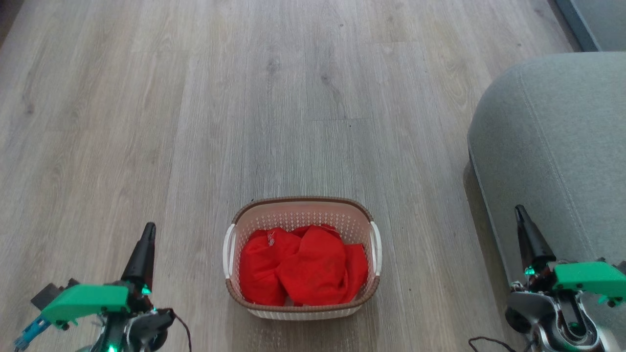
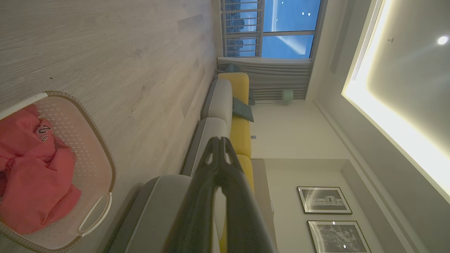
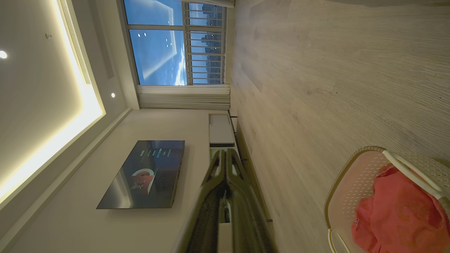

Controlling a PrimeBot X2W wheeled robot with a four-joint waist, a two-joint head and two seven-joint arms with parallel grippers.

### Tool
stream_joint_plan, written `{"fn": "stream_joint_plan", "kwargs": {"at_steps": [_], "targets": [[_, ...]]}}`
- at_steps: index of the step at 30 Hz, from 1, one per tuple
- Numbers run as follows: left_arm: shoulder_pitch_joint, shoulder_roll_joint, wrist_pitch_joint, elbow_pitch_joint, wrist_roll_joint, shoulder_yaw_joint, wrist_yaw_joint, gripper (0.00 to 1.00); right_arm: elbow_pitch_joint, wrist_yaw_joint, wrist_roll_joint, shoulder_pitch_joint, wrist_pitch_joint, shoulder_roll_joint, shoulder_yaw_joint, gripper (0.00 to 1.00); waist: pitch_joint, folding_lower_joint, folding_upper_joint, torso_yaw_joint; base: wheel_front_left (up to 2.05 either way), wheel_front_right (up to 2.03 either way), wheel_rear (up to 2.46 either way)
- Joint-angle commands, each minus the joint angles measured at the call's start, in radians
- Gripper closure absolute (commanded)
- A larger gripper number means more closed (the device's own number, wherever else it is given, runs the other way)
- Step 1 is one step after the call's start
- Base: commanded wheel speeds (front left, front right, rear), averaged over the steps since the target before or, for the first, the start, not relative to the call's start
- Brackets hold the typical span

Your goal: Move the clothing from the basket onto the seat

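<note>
While both arms sit low at my sides, I have the left hand [image 1: 145, 244] and the right hand [image 1: 527, 230] pinched fully together, fingers pointing away from me and carrying nothing. I read this as a parked stance that leaves my head camera a clean look at the load before any reach. Between the two hands, on the wooden floor [image 1: 244, 98], stands the basket [image 1: 303, 201], well apart from either. The right hand shows against the near edge of the seat [image 1: 562, 146], which lies to the basket's right with a strip of floor between, so I judge the carry short. The clothing [image 1: 303, 269] lies inside the basket: bright red garments crumpled together, covering most of its floor below the brown rim, one bearing a small white mark. Soft and loose, they will likely sag when lifted.
</note>
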Motion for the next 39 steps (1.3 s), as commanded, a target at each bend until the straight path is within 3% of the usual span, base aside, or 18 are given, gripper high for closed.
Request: {"fn": "stream_joint_plan", "kwargs": {"at_steps": [1,39], "targets": [[-0.048,0.01,0.007,-0.034,-0.007,0.034,-0.009,1.0,-0.039,0.0,0.006,-0.037,0.004,-0.004,0.018,1.0,0.0,0.0,-0.0001,0.0,0.0,0.0,0.0],[-0.048,0.01,0.007,-0.034,-0.007,0.034,-0.009,1.0,-0.039,0.0,0.006,-0.037,0.004,-0.004,0.018,1.0,0.0,0.0,-0.0001,0.0,0.0,0.0,0.0]]}}
